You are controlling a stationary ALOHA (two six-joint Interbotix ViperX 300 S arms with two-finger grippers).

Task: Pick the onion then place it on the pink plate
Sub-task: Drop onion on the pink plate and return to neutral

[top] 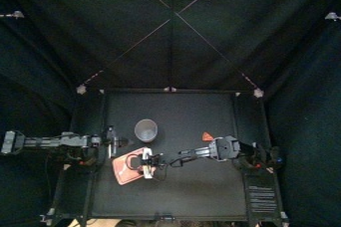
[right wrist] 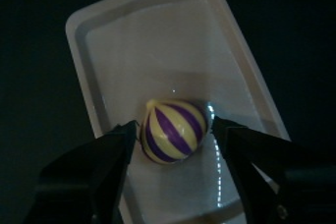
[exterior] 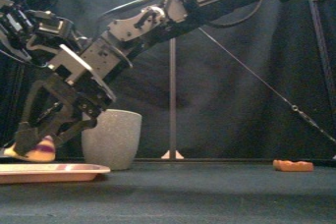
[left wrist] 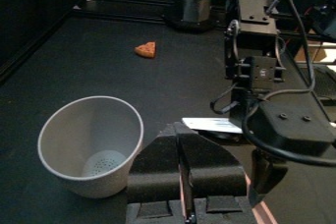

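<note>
The onion [right wrist: 174,130], striped purple and cream, sits between the jaws of my right gripper [right wrist: 174,141], which is shut on it. It hangs just over the pink plate [right wrist: 125,51], near the plate's middle. From the front, the onion [exterior: 43,150] is a little above the plate [exterior: 59,172] at the table's left, held by the right gripper [exterior: 39,147]. From above, the right arm reaches across from the right to the plate [top: 124,174]. My left gripper [left wrist: 187,174] rests shut and empty at the left, beside the plate.
A tall grey speckled cup [top: 147,128] stands just behind the plate; the same cup [exterior: 112,138] rises close by the right gripper. A small orange toy [top: 206,135] lies right of the middle, and this toy [exterior: 293,165] is well apart from the plate.
</note>
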